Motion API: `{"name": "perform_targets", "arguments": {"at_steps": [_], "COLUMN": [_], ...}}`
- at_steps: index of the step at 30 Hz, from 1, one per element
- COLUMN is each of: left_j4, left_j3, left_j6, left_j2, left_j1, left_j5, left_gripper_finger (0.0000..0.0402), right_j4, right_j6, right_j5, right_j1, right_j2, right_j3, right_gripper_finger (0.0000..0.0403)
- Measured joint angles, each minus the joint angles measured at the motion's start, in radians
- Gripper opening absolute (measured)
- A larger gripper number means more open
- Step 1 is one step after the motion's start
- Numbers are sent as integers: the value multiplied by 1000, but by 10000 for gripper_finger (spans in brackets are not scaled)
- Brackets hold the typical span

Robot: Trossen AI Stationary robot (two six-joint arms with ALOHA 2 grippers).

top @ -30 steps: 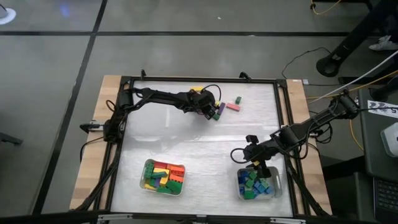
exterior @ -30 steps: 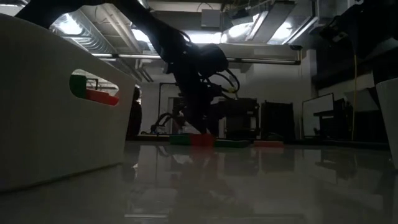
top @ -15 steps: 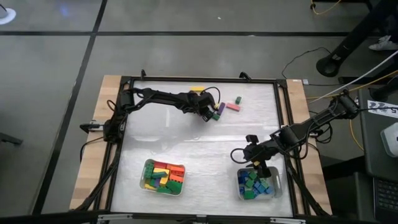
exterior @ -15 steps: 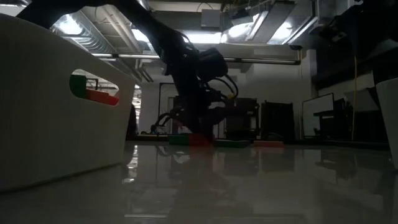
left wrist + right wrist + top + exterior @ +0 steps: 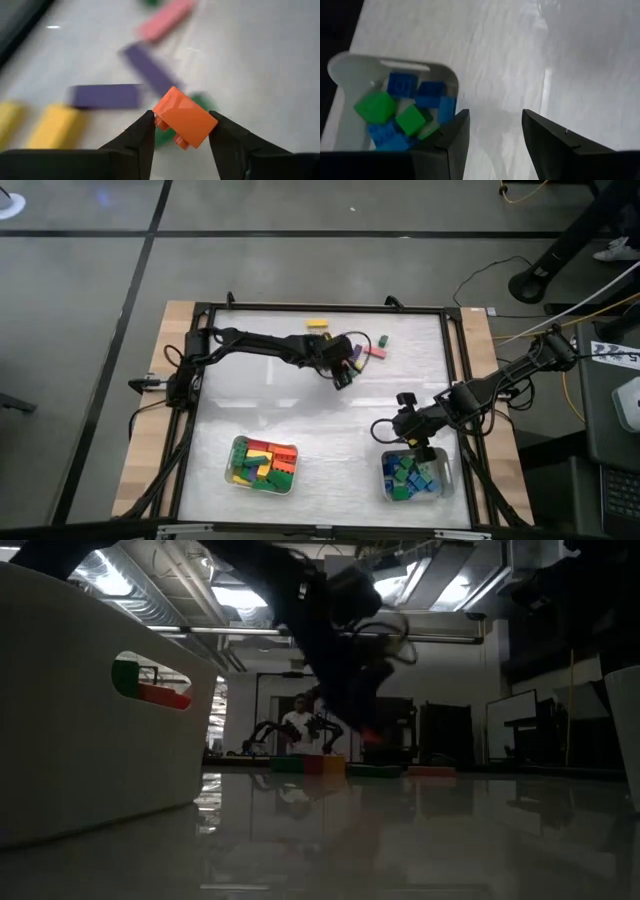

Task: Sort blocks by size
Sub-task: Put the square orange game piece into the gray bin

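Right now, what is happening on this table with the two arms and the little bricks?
The left gripper holds a small orange squarish plastic brick between its fingers, lifted above the loose purple, yellow and pink bricks at the far side of the white table. The right gripper hangs open and empty by the pale tray of small blue and green bricks. The other pale tray holds longer red, yellow and green bricks.

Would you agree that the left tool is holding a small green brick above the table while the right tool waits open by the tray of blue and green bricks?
Not quite: the left wrist view shows the left tool gripping an orange brick, not a green one. The right tool does wait open beside the tray of blue and green bricks.
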Motion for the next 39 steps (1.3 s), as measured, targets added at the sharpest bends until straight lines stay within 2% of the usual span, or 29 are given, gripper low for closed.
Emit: {"name": "perform_targets", "arguments": {"at_steps": [7, 11, 16, 21, 26, 31, 39], "left_j4": [58, 179, 368, 571, 702, 809, 838], "left_j3": [51, 51, 51, 51, 51, 51, 51], "left_j6": [-30, -84, -158, -182, -193, -231, -193], "left_j2": [-3, -3, 11, 55, 113, 178, 242], "left_j1": [-109, -193, -304, -403, -466, -489, -490], "left_j5": [265, 328, 329, 253, 170, 143, 105], "left_gripper_finger": [150, 148, 148, 151, 149, 154, 166], "right_j4": [-135, -245, -328, -338, -342, -337, -236], "right_j6": [-11, -9, -10, -63, -180, -301, -453], "right_j5": [34, 134, 301, 329, 296, 215, 95], "right_j1": [0, 0, -7, -90, -232, -407, -710], "right_j2": [0, 0, 0, -3, -3, -4, -4], "right_j3": [0, 0, 0, 0, 0, 0, 0], "right_gripper_finger": [179, 179, 179, 179, 179, 179, 179]}}
